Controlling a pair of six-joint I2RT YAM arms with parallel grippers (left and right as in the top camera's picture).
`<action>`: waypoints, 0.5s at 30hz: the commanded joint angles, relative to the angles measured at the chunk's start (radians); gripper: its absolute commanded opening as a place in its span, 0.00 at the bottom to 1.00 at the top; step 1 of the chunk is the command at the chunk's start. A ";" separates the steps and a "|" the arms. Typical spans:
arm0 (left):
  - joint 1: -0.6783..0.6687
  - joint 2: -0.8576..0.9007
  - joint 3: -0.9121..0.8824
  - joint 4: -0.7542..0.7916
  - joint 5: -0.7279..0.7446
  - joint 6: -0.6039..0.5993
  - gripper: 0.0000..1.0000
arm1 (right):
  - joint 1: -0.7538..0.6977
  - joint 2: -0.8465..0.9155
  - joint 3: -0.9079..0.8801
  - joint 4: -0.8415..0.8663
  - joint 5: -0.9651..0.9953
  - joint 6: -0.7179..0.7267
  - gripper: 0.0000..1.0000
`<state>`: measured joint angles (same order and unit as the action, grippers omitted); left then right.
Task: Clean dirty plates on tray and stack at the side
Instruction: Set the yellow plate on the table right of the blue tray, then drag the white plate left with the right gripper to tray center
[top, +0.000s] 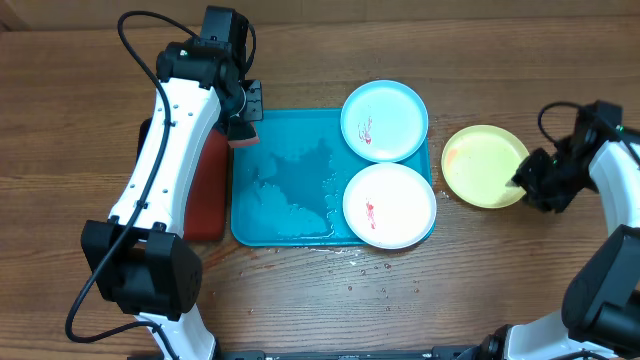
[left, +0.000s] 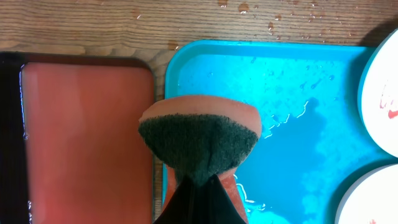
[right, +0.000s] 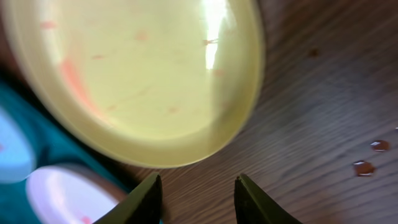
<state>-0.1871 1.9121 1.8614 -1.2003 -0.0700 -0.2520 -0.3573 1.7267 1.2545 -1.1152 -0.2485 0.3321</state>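
lime-green plate (right: 137, 74) just ahead of right gripper (right: 198, 198), jaws apart; left gripper (left: 200, 186) pinches sponge (left: 199, 134)

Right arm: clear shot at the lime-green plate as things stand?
Probably yes. The right gripper sits open just short of the lime-green plate, with only bare table between them. The plate lies off the tray, by itself.

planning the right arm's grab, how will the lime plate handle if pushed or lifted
Probably stiff and light: the lime plate looks like thin glossy plastic. Likely slippery, given its sheen and droplets nearby. Shallow, so it should slide, not tip.
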 joint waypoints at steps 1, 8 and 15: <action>0.009 -0.001 0.019 0.004 0.012 0.020 0.04 | 0.048 -0.015 0.059 -0.045 -0.210 -0.159 0.42; 0.009 -0.001 0.019 0.004 0.012 0.020 0.04 | 0.217 -0.014 0.012 -0.041 -0.179 -0.177 0.42; 0.008 -0.001 0.019 0.003 0.012 0.020 0.04 | 0.411 -0.014 -0.092 0.099 -0.005 -0.143 0.41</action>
<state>-0.1871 1.9121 1.8614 -1.2007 -0.0662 -0.2523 -0.0082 1.7267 1.2137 -1.0733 -0.3603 0.1829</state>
